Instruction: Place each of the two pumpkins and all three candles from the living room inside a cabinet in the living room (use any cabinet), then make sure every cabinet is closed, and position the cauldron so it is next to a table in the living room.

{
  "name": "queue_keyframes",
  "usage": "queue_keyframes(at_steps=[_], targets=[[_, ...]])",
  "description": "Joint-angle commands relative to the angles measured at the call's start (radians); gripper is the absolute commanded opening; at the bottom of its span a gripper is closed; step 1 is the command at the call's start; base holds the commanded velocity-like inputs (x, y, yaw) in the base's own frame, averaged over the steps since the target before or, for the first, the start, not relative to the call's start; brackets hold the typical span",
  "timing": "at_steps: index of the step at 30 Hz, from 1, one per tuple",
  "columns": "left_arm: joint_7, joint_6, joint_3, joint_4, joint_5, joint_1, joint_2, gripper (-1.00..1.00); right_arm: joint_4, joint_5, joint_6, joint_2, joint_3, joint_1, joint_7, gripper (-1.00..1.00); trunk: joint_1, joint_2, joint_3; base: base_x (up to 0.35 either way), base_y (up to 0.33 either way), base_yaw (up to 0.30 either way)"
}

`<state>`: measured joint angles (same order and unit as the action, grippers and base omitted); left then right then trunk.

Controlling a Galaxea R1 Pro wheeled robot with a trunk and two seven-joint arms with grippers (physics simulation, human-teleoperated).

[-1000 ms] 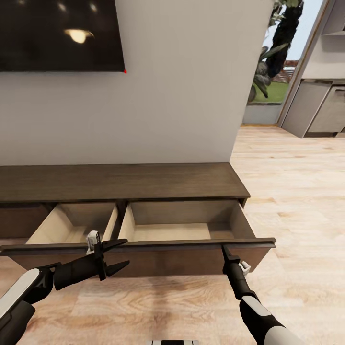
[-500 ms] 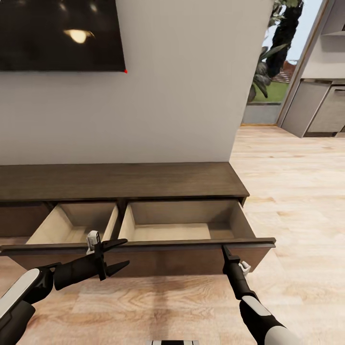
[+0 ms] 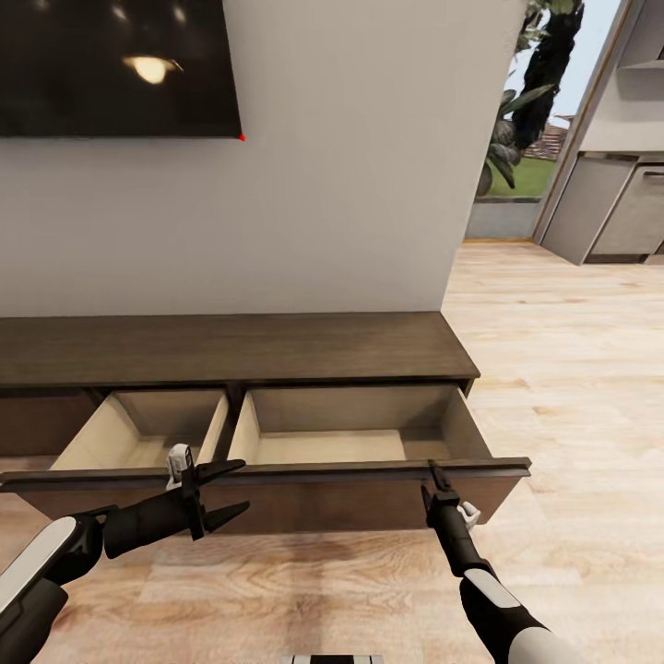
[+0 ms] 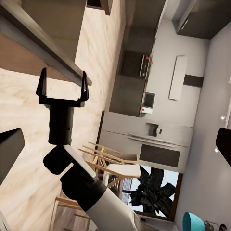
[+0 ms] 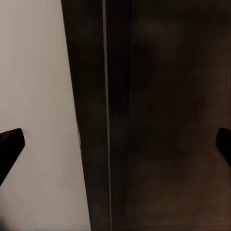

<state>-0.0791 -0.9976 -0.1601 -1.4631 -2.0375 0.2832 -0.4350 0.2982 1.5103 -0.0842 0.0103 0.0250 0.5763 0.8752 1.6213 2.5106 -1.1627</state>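
The pale plaster wall (image 3: 341,166) fills the space ahead, with a black wall-mounted screen (image 3: 111,65) at its upper left and light wood plank flooring (image 3: 572,369) running off to the right towards grey kitchen cupboards (image 3: 609,217); against the wall stands the long, low dark-brown wooden cabinet (image 3: 231,349), its wide drawer front (image 3: 277,498) pulled out so that two pale beige compartments (image 3: 341,429) lie open, nothing showing inside them; the left gripper (image 3: 231,487) hangs just in front of the drawer front near its left part, its black fingers spread apart with nothing between them; the right gripper (image 3: 433,480) points up at the drawer front's top edge, fingers spread wide and set about that edge in the left wrist view, close against the dark wood.
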Motion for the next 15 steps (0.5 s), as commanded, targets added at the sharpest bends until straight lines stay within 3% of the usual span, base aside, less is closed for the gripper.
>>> queue_keyframes(at_steps=[1,5,15], targets=[[-0.008,-0.001,-0.001,0.0,-0.01,0.001,-0.001,1.0,-0.001,0.011,-0.009,0.0,0.003,0.001,0.004,1.0,0.0,0.0,-0.001,0.0,0.0,0.0],[-0.008,-0.001,0.0,0.0,-0.01,0.001,-0.001,1.0,-0.001,0.013,-0.009,0.001,0.003,0.001,0.004,1.0,0.0,0.0,-0.001,-0.129,0.0,0.0],[-0.008,-0.001,-0.001,0.0,-0.01,0.001,0.0,1.0,-0.001,0.009,-0.009,0.001,0.003,0.001,0.003,1.0,0.0,0.0,-0.001,-0.277,-0.007,0.0]])
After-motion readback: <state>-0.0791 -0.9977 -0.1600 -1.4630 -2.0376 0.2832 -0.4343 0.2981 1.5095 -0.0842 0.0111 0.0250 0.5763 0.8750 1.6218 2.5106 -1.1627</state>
